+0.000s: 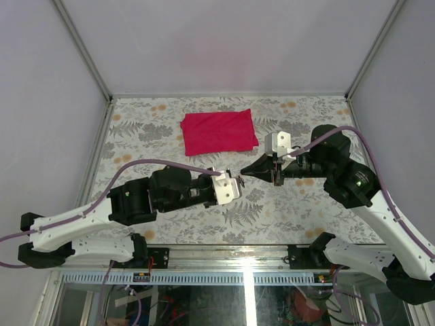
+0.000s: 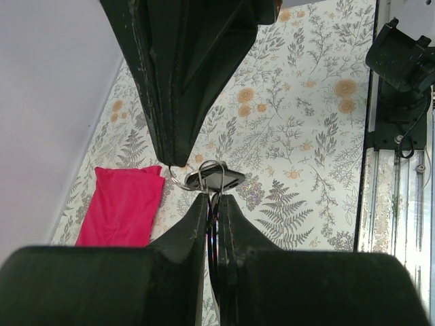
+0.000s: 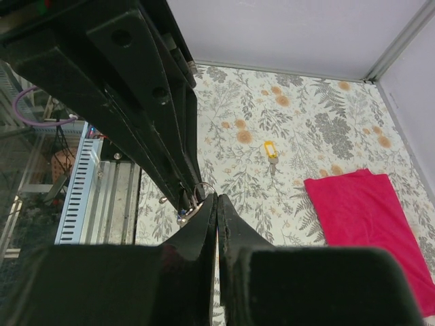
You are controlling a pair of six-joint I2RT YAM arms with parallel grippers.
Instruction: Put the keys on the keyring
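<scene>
On floral-print table [image 1: 272, 210]: red cloth [image 1: 219, 132]; yellow-headed key [image 3: 270, 151]; pale walls [image 1: 41, 81] around.

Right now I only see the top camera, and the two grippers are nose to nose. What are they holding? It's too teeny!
Observer: The left wrist camera shows the left gripper shut on a dark-headed key.
Operator: And the other one?
Observer: The right gripper pinches the keyring, thin silver wire, right beside that key.
Operator: Any more keys?
Observer: The right wrist camera shows a yellow-headed key lying alone on the table, apart from the red cloth.
</scene>
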